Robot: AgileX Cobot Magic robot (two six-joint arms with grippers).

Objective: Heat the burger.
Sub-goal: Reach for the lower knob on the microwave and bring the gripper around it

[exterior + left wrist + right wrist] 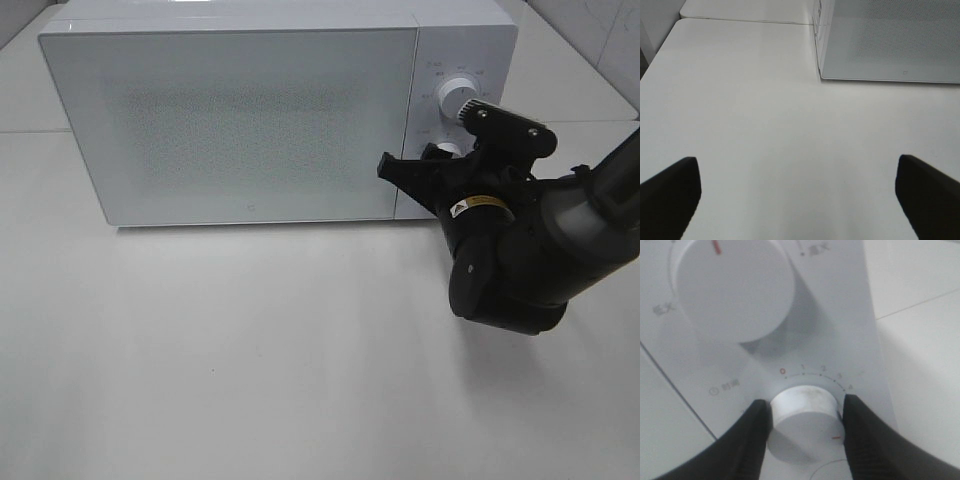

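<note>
The burger is nowhere I can see. The white microwave (240,120) stands at the far side of the table (250,350) with its door (230,115) closed, and the speckled glass gives nothing away, so I can only guess the burger is inside.

The right gripper (802,412) is up against the control panel at the right end of the oven. Its jaws are partly closed around the lower timer knob (802,427), one black pad pressed on each side. The upper knob (732,290) just above it is untouched. The left gripper (797,185) hangs over bare table to the near left, jaws spread wide and holding nothing.

The timing worries me most. The red tick (837,438) on the timer knob already sits round past the printed 4. If the wrist twists further, the burger could cook too long and come out dried or scorched.

The grip looks shallow, on a smooth round knob. The pads could slip as the wrist rolls, so the arm turns but the dial does not, and the oven runs for a time nobody meant.

The arm is also leaning toward the panel. A push along with the twist could shove the light oven back across the table or strain the knob's stem.

And if the burger isn't in there at all, the oven would run empty.
</note>
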